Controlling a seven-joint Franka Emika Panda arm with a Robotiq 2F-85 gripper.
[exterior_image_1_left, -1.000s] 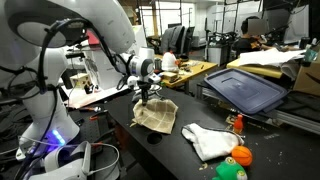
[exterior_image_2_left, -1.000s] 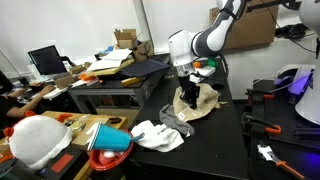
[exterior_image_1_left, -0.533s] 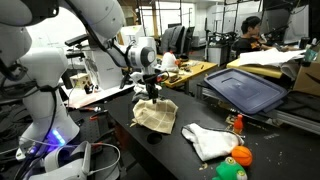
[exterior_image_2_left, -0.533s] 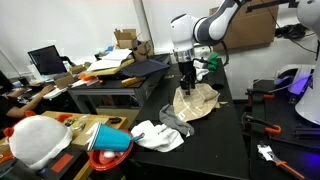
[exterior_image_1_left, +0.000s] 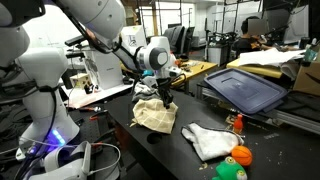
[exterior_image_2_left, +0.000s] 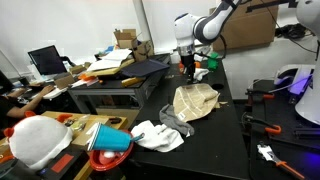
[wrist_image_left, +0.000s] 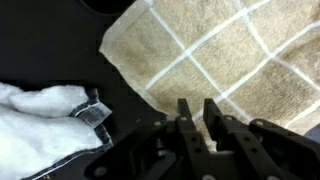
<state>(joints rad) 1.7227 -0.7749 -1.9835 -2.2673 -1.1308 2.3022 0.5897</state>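
Two cloths lie on the black table (wrist_image_left: 40, 40), and I read the wrist view from left to right. At the left is the white cloth (wrist_image_left: 45, 115), crumpled and apart from the fingers. In the middle, at the bottom edge, comes the gripper (wrist_image_left: 198, 118). Its fingers (wrist_image_left: 184, 112) stand nearly together with only a thin gap, and I see nothing clamped between them. To the right and above lies the checked cloth (wrist_image_left: 230, 60), spread flat. Its corner points to the left and its edge runs down to the right, passing under the fingers. So this cloth lies below and ahead of the fingers, mostly on their right side. In an exterior view the gripper (exterior_image_1_left: 166, 99) hangs over the far edge of the checked cloth (exterior_image_1_left: 153, 114), not touching it, as I judge.
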